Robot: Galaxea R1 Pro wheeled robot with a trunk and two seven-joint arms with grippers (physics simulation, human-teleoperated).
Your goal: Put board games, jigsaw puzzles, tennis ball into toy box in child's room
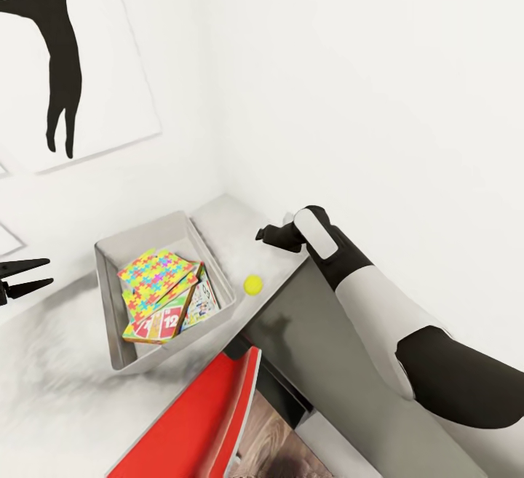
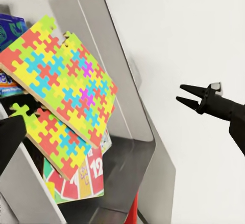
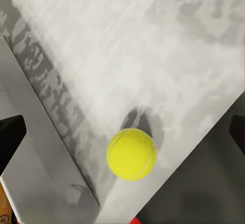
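Observation:
The grey toy box (image 1: 109, 260) stands on the white table (image 1: 58, 369). Inside it, two jigsaw puzzles (image 1: 156, 278) lean over the board games: both in yellow, green, orange and blue. In the left wrist view the puzzles (image 2: 61, 75) cover the orange game (image 2: 81, 178) and a blue game (image 2: 10, 29). The tennis ball (image 1: 252, 285) lies on the table just right of the box. My right gripper (image 1: 265, 233) hovers open above and beyond the ball (image 3: 131, 153). Left of the box, my left gripper (image 1: 28, 277) stands open and empty.
A red chair (image 1: 204, 420) stands at the table's front edge, below the box. The lower dark grey side unit (image 1: 342, 361) joins the table on the right. White walls meet in a corner behind the table, with a silhouette picture (image 1: 65, 49) at the left.

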